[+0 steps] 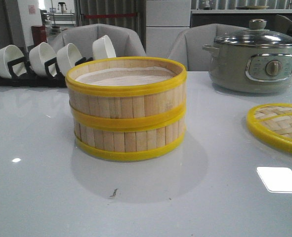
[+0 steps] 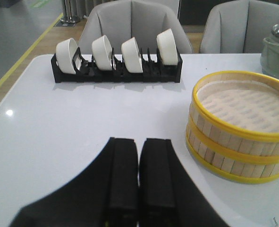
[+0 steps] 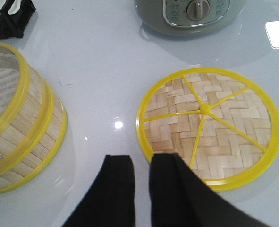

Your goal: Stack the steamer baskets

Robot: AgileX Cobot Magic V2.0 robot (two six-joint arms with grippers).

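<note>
Two baskets (image 1: pixel 126 109) sat stacked mid-table, rims lined up so the pile held steady — the task looked done. Left gripper (image 2: pixel 139 176) hung nearly closed beside them; right gripper (image 3: pixel 140 187) hovered slightly parted at the lid (image 3: pixel 208 126), grasping nothing

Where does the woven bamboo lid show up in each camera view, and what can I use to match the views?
Front view: woven lid lies flat at the right edge, cut off by the frame.
Left wrist view: not in it.
Right wrist view: lid fills the centre-right, spokes up, just beyond the right end effector.
Shared landmark: the stacked steamer baskets, which show in all three views; the grey electric pot behind also helps.
</note>
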